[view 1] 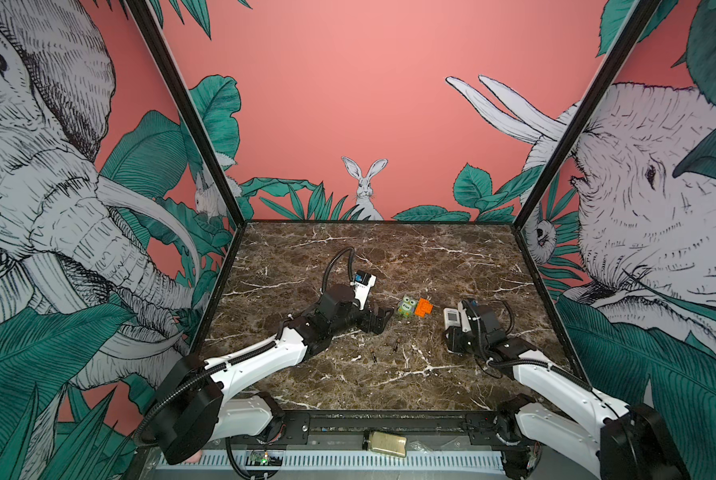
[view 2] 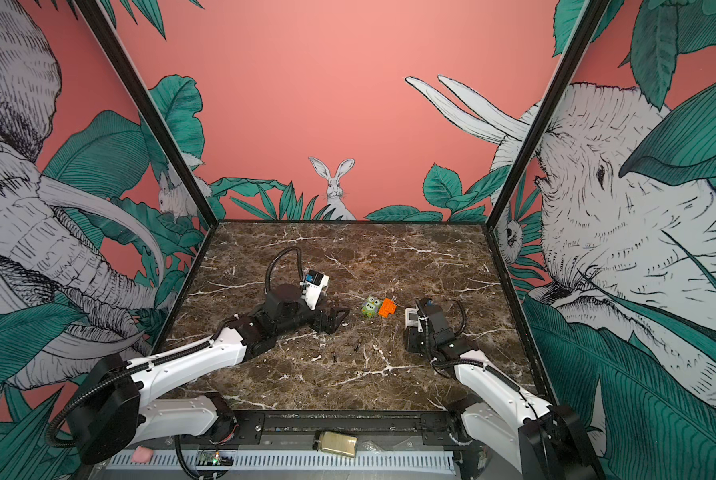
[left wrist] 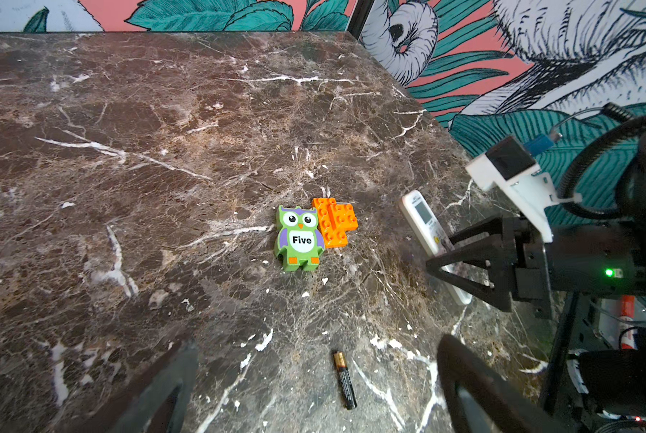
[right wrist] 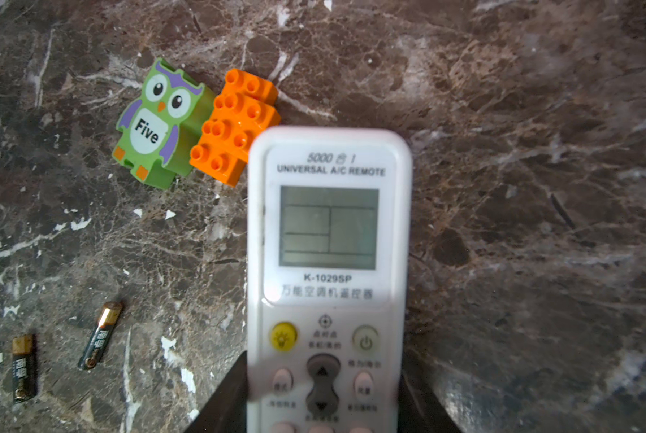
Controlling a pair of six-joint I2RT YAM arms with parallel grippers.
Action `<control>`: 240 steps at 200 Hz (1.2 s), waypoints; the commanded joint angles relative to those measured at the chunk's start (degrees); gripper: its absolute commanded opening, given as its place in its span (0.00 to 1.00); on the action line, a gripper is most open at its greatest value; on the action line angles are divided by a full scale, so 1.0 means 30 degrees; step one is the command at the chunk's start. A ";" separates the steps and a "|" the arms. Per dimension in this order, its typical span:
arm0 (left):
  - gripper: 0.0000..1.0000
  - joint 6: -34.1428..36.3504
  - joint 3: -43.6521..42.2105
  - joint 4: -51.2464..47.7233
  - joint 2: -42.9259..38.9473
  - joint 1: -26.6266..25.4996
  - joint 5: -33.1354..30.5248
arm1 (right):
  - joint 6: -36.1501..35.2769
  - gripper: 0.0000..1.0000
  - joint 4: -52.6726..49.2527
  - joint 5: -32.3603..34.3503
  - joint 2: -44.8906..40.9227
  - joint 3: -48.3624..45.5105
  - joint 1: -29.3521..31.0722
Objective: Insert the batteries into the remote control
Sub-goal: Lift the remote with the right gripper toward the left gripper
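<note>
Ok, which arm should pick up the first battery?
Left. The left gripper is open and empty, and a battery lies close in front of it. The right gripper is shut on the remote, so it is busy.

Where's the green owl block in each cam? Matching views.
In a top view: owl block mid-table.
In a top view: owl block, same spot.
Left wrist: owl block beyond a battery.
Right wrist: owl block near the remote control's display end.
Shared landmark: orange brick touching it.

White remote, buttons up; two batteries flat.
</note>
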 commanded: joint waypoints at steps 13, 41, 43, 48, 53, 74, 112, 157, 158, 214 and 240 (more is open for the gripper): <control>1.00 -0.0774 0.0848 0.0131 -0.0160 -0.0076 0.0303 | -0.0931 0.15 0.1065 -0.0735 -0.0523 0.0363 0.0164; 0.99 -0.0835 0.1025 -0.0025 -0.0229 -0.0080 0.0347 | -0.1227 0.13 0.1156 -0.0998 -0.1003 0.0378 0.0320; 1.00 -0.0802 0.1023 -0.0029 -0.0224 -0.0095 0.0334 | -0.1264 0.13 0.1162 -0.1012 -0.1040 0.0369 0.0349; 0.99 -0.0784 0.1032 -0.0132 -0.0261 -0.0071 0.0283 | -0.1361 0.13 0.1212 -0.1057 -0.1101 0.0342 0.0421; 1.00 -0.0781 0.1031 -0.0203 -0.0277 -0.0085 0.0242 | -0.1438 0.12 0.1277 -0.1124 -0.1165 0.0362 0.0454; 0.99 -0.0735 0.1040 -0.0405 -0.0391 -0.0089 0.0165 | -0.1723 0.11 0.1573 -0.1614 -0.1175 0.0323 0.0579; 1.00 -0.0739 0.0948 -0.0272 -0.0612 -0.0097 0.0758 | -0.2039 0.09 0.3344 -0.2962 -0.1701 0.0047 0.1212; 0.99 -0.1289 0.0935 0.1252 -0.0827 -0.0072 0.3229 | -0.2438 0.08 0.5927 -0.5673 -0.1906 0.0430 0.1789; 0.99 -0.1327 0.0940 0.1314 -0.0832 -0.0071 0.3293 | -0.2423 0.08 0.6016 -0.5742 -0.1904 0.0457 0.1796; 0.99 -0.1137 0.1652 0.2933 -0.2020 -0.0075 0.6230 | -0.1488 0.08 1.0012 -1.0568 -0.1697 0.1672 0.1893; 0.99 -0.0600 0.2095 0.2712 -0.2351 -0.0085 0.7259 | -0.0973 0.09 1.1717 -1.2564 -0.1755 0.2030 0.2038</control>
